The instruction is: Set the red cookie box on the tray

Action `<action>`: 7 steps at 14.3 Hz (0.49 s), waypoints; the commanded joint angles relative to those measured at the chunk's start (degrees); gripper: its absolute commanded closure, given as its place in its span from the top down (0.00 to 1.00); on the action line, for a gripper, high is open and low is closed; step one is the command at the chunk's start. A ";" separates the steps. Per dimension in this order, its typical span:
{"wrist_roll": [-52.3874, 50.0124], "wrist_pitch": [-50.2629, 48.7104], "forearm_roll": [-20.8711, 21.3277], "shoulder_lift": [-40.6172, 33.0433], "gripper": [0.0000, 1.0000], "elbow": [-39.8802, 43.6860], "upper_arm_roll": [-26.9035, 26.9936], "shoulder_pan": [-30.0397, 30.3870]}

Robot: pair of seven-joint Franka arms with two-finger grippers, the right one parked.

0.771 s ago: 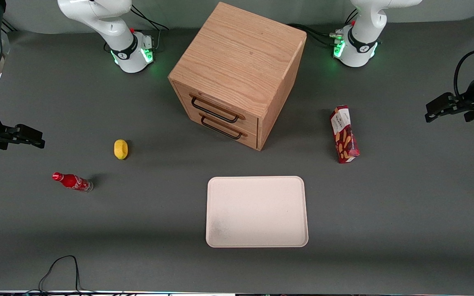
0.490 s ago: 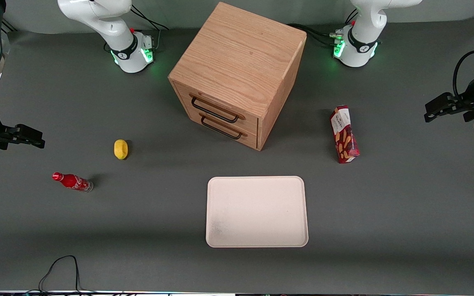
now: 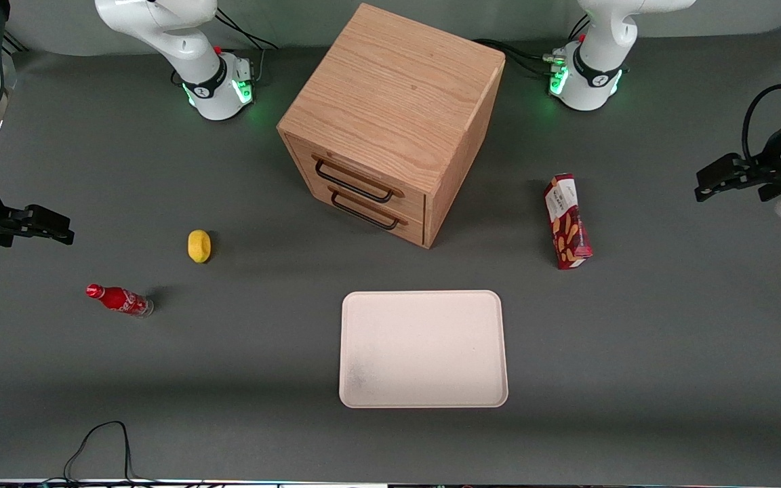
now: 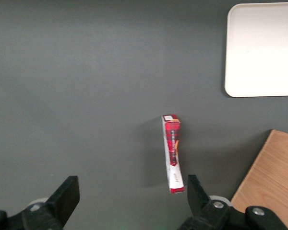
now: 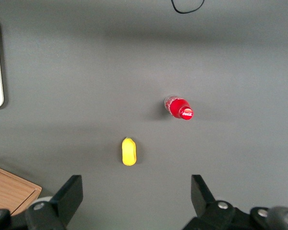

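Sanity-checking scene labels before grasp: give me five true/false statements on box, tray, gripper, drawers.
1. The red cookie box already lies on the tray. False: it lies on the table, apart from the tray and farther from the front camera.
2. The gripper is open and holds nothing. True: in the left wrist view its jaws stand wide apart with the box between them, well below.
3. Both drawers of the wooden cabinet are shut. True.
4. The gripper hangs directly above the tray. False: it is at the working arm's end of the table, off to the side of the box.
5. The tray carries a yellow object. False: the tray is bare; the yellow object lies on the table toward the parked arm's end.
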 commanded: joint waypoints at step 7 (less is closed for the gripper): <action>-10.72 6.28 -1.30 -16.14 1.00 -21.09 0.04 -6.83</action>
